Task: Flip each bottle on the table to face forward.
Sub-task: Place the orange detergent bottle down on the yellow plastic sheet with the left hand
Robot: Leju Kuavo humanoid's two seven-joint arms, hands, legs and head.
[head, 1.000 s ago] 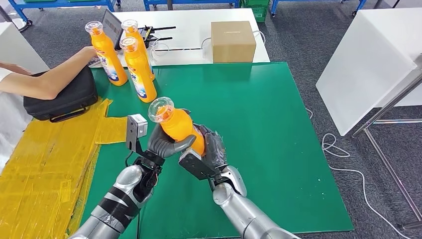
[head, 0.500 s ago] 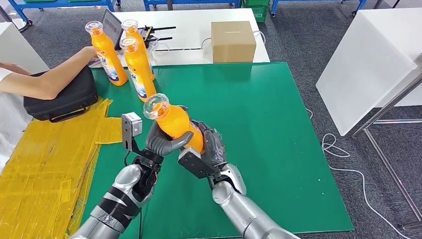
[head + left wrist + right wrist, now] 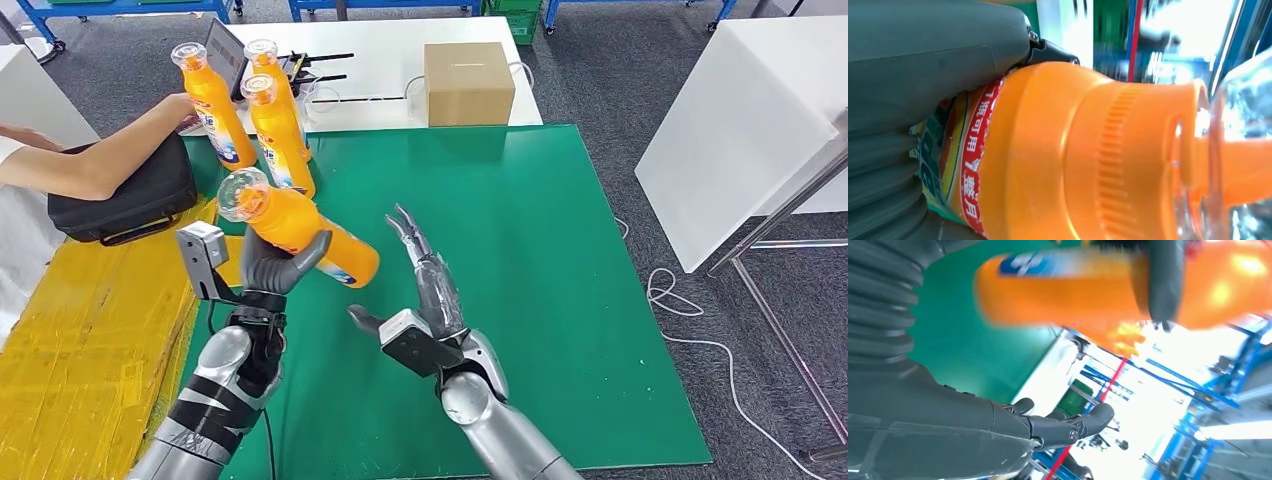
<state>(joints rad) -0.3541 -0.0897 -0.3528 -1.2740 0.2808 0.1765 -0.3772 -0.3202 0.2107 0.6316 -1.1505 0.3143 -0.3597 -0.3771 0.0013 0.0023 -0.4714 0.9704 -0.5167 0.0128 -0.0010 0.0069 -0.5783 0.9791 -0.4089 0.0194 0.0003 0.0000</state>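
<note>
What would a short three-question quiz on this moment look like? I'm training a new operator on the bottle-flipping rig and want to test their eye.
1. True or false: the right hand grips the raised orange bottle.
2. How many orange bottles stand upright at the far left of the green mat? A) one B) three C) five
3. Fill in: the cardboard box sits on the ____ table beyond the mat.

Key:
1. False. The left hand holds it, tilted, above the mat; the right hand's fingers are spread and apart from it.
2. B.
3. White.
</note>
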